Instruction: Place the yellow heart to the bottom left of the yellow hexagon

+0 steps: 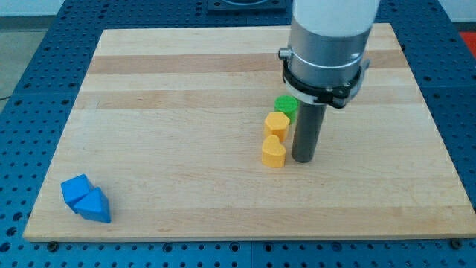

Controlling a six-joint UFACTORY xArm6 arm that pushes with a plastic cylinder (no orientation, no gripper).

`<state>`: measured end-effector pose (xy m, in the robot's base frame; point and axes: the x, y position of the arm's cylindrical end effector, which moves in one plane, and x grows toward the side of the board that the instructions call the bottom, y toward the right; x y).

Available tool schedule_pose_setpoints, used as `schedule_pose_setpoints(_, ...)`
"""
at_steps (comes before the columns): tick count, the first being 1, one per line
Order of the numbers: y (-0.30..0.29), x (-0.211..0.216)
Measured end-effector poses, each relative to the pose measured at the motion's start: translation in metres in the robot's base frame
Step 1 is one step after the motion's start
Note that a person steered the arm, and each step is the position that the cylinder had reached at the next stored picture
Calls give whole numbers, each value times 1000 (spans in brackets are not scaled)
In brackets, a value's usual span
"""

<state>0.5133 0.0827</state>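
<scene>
The yellow heart [274, 152] lies on the wooden board just right of centre. The yellow hexagon [277, 124] sits directly above it, touching or nearly touching. My tip [303, 159] rests on the board right beside the heart, on its right side, close to touching it. A green block [286, 106] stands just above the hexagon, partly hidden behind the rod; its shape is hard to make out.
Two blue blocks lie together near the board's bottom left corner: a blue cube-like one [76, 190] and a blue triangle [94, 205]. The arm's grey body [327, 45] covers part of the board's top right. The wooden board [186, 112] ends at a blue perforated table.
</scene>
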Motion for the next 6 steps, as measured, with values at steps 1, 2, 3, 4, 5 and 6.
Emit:
schedule_pose_setpoints(1,-4,17)
schedule_pose_setpoints(2,-37,19)
schedule_pose_setpoints(3,-65,10)
schedule_pose_setpoints(4,-69,10)
schedule_pose_setpoints(5,-58,33)
schedule_pose_setpoints(6,-32,39)
